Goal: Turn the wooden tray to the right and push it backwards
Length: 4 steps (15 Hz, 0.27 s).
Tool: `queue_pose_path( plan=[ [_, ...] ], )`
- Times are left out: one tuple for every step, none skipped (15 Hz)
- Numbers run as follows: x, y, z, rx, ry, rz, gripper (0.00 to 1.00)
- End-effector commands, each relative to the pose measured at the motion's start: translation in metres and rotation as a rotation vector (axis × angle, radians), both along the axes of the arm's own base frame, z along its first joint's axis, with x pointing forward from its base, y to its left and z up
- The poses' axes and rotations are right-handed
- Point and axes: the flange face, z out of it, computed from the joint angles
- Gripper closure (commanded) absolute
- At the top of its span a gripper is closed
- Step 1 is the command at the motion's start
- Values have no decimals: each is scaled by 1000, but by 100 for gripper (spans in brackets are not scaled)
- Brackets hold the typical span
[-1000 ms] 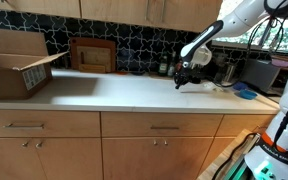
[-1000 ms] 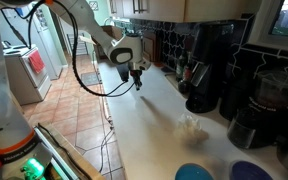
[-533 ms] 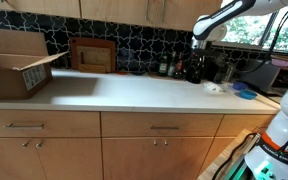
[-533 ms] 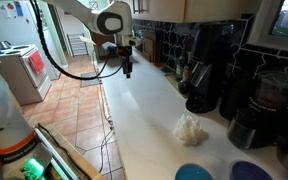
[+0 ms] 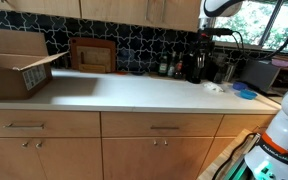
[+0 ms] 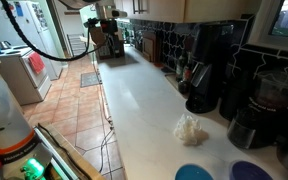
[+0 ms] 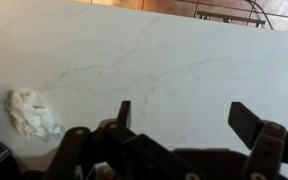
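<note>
End effector [image 7: 181, 115] wide open, empty, above surface [image 7: 134, 50]; white wad [image 7: 32, 113], possibly paper, to its left.

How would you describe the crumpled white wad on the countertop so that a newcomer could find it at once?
Start at the long white countertop and follow it to the black coffee machine by the wall. The crumpled white wad lies on the open counter just in front of it. It is the only soft, shapeless, white thing there; its neighbours are dark, hard appliances.
</note>
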Motion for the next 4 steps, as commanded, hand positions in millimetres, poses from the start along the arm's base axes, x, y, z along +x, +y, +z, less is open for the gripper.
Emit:
queue_pose_path(
  plan=[
    [-4,4,8,-7,-25,6,0],
    [-9,9,14,-11,-45,16,1],
    [-13,13,17,-14,-56,23,1],
    [-16,15,18,-16,-60,27,0]
  ],
)
